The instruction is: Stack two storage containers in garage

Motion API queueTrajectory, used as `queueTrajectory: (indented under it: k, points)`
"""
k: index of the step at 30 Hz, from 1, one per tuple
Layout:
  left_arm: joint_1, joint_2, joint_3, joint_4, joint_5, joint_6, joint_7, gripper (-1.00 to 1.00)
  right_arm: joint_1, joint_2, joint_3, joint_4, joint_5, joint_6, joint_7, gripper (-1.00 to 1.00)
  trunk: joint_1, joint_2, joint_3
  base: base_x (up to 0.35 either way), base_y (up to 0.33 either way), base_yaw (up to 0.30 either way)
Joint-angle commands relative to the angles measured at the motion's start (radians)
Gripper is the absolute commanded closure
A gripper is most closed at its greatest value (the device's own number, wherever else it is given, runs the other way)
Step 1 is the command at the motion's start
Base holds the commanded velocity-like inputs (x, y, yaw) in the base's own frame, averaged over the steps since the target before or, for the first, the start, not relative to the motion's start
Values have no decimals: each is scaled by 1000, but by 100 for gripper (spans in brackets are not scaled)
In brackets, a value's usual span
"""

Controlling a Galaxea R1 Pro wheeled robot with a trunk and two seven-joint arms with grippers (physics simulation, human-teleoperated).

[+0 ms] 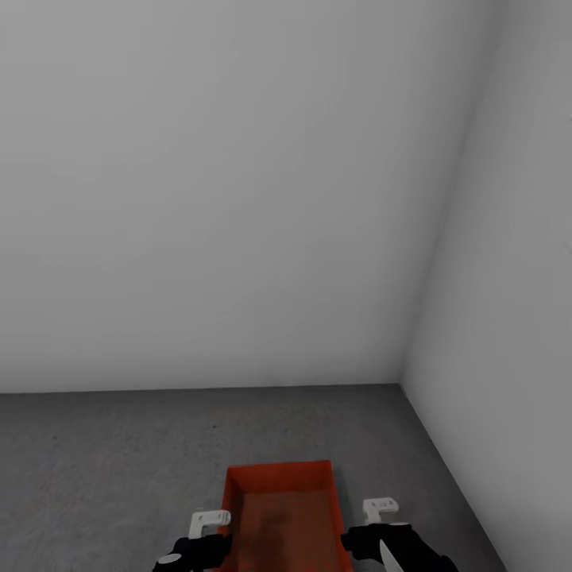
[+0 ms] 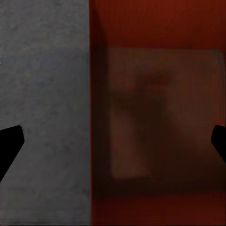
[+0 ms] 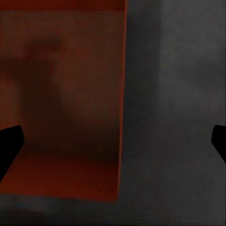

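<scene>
One orange-red storage container (image 1: 286, 516) shows at the bottom middle of the head view, on the dark grey concrete floor (image 1: 95, 461) of the garage, its open top facing up. My left gripper (image 1: 211, 523) is at its left wall and my right gripper (image 1: 380, 508) at its right wall. In the left wrist view the left gripper (image 2: 114, 141) is open, its dark fingertips (image 2: 10, 143) far apart on either side of the container wall (image 2: 92, 117). The right gripper (image 3: 114, 141) is open in the same way astride the other wall (image 3: 121, 117). I cannot tell whether a second container lies beneath.
A plain pale grey back wall (image 1: 238, 199) meets a side wall (image 1: 516, 278) in a corner just beyond and to the right of the container. Bare concrete stretches to the left of the container.
</scene>
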Motion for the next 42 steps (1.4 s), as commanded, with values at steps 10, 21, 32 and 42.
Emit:
queueTrajectory:
  k: [10, 21, 32, 42]
  points:
    - [-1, 1, 9, 0, -8, 1, -5, -100, 0, 3, 1, -3, 5, 8, 4, -100, -1, 0, -1, -297, 66, -175]
    - [-1, 2, 10, 0, -7, 0, -8, -100, 0, 3, 2, -4, 6, 9, 5, -100, -1, 0, -1, -146, 235, -280]
    - [-1, 2, 9, 0, -8, -1, -9, -100, 0, 3, 3, -4, 6, 11, 5, -100, -1, 0, -1, -96, 279, -287]
    - [0, 1, 7, 0, -9, -2, -9, -100, 0, 3, 3, -4, 6, 13, 5, -100, -1, 0, -1, -52, 111, -287]
